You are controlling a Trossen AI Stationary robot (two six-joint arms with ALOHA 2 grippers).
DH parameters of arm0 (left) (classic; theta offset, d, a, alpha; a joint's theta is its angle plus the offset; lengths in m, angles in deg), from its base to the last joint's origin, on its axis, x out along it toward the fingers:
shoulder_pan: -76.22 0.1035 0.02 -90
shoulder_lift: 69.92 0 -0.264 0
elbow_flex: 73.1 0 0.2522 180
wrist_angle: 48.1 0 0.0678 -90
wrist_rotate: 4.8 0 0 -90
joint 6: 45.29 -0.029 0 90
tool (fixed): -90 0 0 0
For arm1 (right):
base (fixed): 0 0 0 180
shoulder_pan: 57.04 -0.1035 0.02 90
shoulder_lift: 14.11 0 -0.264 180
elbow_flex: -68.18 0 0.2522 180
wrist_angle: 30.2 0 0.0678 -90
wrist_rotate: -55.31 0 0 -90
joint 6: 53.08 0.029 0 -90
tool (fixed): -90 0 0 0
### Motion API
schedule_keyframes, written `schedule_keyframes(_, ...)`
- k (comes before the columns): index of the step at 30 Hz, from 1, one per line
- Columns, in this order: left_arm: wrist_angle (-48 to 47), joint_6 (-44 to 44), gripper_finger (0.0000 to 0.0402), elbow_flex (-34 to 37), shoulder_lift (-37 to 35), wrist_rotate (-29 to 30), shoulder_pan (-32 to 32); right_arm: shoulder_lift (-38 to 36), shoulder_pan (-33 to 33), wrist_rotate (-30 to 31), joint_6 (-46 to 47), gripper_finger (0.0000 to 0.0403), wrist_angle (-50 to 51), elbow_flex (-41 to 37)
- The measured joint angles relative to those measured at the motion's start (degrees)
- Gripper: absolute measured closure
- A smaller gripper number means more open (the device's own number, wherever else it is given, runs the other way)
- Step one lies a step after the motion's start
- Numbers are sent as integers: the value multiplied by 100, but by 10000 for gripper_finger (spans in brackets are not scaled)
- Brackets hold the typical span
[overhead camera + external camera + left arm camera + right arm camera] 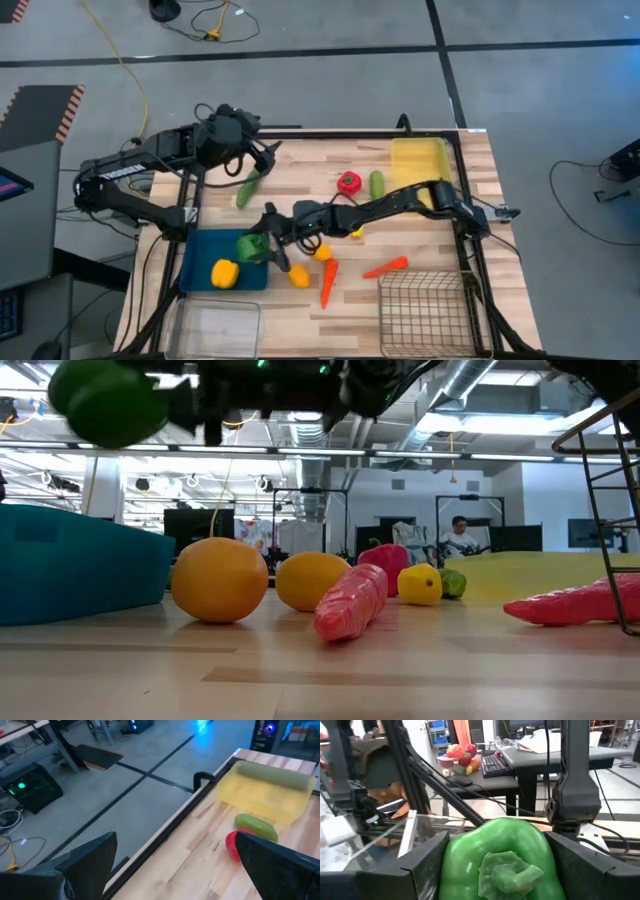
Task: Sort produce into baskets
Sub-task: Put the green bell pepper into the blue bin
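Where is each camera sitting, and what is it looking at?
High view: above the table, looking straight down; both arms show, the right gripper over the blue tray.
Low view: table height, looking across at lemons and carrots.
Left wrist: past its open fingers at the yellow tray.
Right wrist: its fingers clamp a green pepper.
Shared: that pepper also shows in the high and low views.

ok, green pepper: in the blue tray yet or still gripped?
Gripped. The right gripper is shut on the green bell pepper, a finger on each side; the high view puts it over the blue tray, beside the yellow bell pepper.
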Motion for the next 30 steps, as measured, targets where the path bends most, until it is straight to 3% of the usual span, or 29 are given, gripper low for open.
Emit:
schedule_keyframes(11, -14, 13, 8, 0, 0, -271, 0, 890, -19, -419, 493, 70, -5, 666)
schedule_keyframes(30, -16, 44, 8, 0, 0, -415, -4, 1033, 1, -449, 502, 31, 117, 656)
